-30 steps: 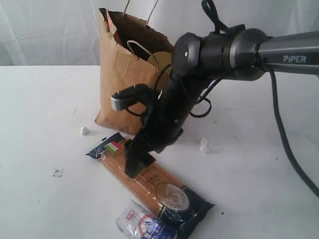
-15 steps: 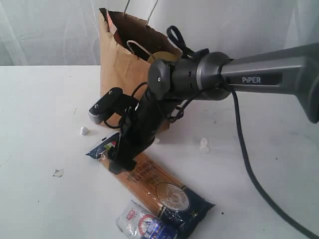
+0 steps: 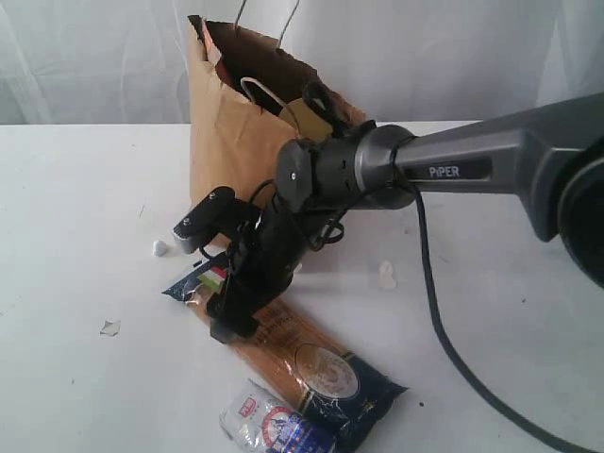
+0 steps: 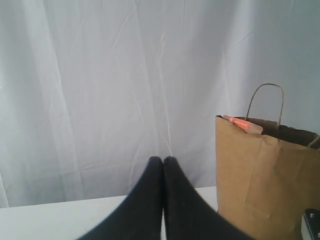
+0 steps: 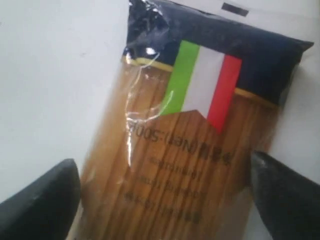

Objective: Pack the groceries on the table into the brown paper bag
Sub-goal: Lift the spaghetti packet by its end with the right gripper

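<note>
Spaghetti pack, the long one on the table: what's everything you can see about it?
The long clear-plastic spaghetti pack has dark blue ends, golden strands showing through, an Italian flag at one end and a round emblem near the other. It lies flat, diagonal, on the white table. The right arm's open black pincer straddles the flag end; contact is unclear. A small white-blue packet lies beside the emblem end.

The blue-orange spaghetti pack (image 3: 321,368) lies flat and diagonal on the white table (image 3: 85,208), in front of the upright crumpled brown paper bag (image 3: 222,142). A small white-blue packet (image 3: 269,425) sits just beside its near end.
</note>
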### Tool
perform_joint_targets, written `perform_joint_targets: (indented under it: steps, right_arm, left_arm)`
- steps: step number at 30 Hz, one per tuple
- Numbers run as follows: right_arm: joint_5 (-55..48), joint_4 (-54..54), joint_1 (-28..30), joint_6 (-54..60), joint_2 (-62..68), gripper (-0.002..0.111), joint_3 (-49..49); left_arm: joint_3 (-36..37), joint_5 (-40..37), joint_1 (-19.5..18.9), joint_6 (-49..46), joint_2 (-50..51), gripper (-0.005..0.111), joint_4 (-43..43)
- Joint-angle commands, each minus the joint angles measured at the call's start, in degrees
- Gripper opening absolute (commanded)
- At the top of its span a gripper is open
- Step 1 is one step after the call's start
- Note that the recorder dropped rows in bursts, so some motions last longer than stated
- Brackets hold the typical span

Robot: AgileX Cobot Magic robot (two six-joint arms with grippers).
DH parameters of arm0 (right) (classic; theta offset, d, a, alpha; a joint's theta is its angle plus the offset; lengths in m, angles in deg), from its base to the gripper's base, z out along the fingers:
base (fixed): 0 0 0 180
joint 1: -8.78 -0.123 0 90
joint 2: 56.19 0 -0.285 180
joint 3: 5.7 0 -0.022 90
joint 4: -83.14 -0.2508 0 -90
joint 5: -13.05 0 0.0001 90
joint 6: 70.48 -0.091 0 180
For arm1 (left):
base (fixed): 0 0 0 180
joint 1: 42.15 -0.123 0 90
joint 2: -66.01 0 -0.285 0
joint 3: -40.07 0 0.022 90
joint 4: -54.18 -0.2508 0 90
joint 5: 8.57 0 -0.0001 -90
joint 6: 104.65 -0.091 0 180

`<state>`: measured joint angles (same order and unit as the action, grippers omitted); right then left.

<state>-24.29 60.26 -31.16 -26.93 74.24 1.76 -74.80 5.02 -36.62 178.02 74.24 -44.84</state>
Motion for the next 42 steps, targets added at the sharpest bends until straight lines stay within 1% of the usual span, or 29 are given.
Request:
perform_joint_targets:
  steps: [1, 3, 5, 8, 9, 10, 12, 15, 22, 42]
  right_arm:
    - [-2.1, 0.7, -0.2, -0.3, 1.8, 0.082, 0.0]
    - [-2.5, 0.9, -0.4, -0.3, 1.9, 0.077, 0.0]
    - [-2.5, 1.5, -0.7, -0.3, 1.9, 0.064, 0.0]
    - [-3.3, 2.1, -0.7, -0.3, 1.8, 0.034, 0.5]
    - [-3.9, 2.1, -0.7, -0.3, 1.8, 0.026, 1.0]
    - [-5.1, 2.1, -0.7, -0.5, 1.8, 0.014, 1.5]
    - [-6.7, 2.1, -0.7, -2.2, 1.8, 0.000, 2.8]
    - [-8.9, 2.2, -0.7, -5.1, 1.8, 0.000, 5.2]
    - [-9.2, 2.2, -0.7, -5.2, 0.2, 0.000, 8.4]
    - [-9.6, 2.1, -0.7, -4.9, -13.0, 0.000, 9.5]
  left_arm:
    - [0.4, 0.3, 0.5, -0.1, -0.4, 0.000, -0.9]
    - [0.4, 0.3, 0.5, -0.1, -0.4, 0.000, -0.9]
    - [0.4, 0.3, 0.5, -0.1, -0.4, 0.000, -0.9]
    - [0.4, 0.3, 0.5, -0.1, -0.4, 0.000, -0.9]
    - [0.4, 0.3, 0.5, -0.1, -0.4, 0.000, -0.9]
    - [0.4, 0.3, 0.5, -0.1, -0.4, 0.000, -0.9]
    - [0.4, 0.3, 0.5, -0.1, -0.4, 0.000, -0.9]
    - [0.4, 0.3, 0.5, -0.1, -0.4, 0.000, -0.9]
    - [0.4, 0.3, 0.5, -0.1, -0.4, 0.000, -0.9]
    - [0.4, 0.3, 0.5, -0.1, -0.4, 0.000, -0.9]
